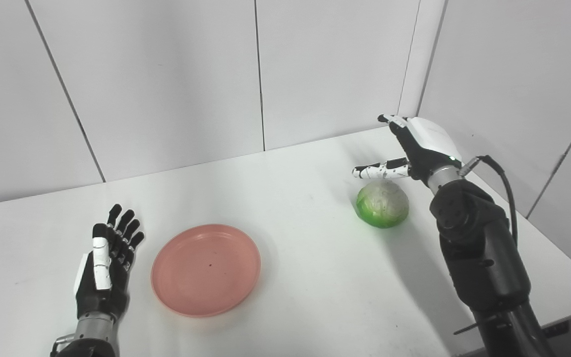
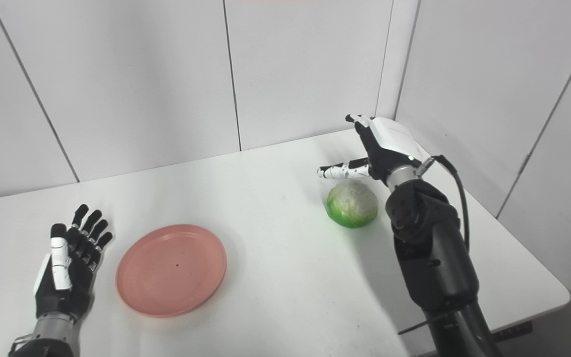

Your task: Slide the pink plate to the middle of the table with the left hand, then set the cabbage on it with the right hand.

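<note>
The pink plate (image 1: 205, 269) lies flat on the white table (image 1: 295, 198), left of centre and near the front. Just to its left my left hand (image 1: 107, 260) rests open, palm facing the plate, fingers stretched out and apart from the plate's rim. The green cabbage (image 1: 382, 204) sits on the table's right side. My right hand (image 1: 417, 146) hovers open above and slightly behind it, thumb pointing left over the cabbage top, touching nothing.
Grey wall panels (image 1: 166, 74) close off the back and right of the table. The right arm (image 1: 479, 248) with its black cable stands over the right front of the table, whose front right corner (image 2: 558, 297) is near.
</note>
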